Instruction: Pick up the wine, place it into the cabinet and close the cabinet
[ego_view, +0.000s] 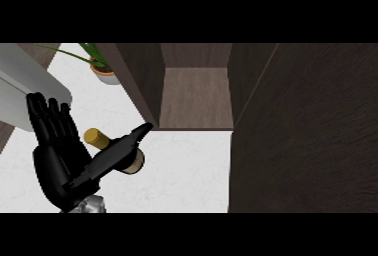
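Left robot hand (55, 160), fingers straight and spread, beside a gold-capped wine bottle (111, 149) on the white speckled table (184, 170); dark wood-grain cabinet (196, 95) open

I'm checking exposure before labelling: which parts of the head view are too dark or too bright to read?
Head view: the open cabinet door is near black, the cabinet interior dim but readable, the white counter bright with little shading; the black left hand partly hides the wine.

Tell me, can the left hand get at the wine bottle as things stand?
Probably yes: the left hand is open right beside the wine bottle, its thumb crossing over it, with nothing between them.
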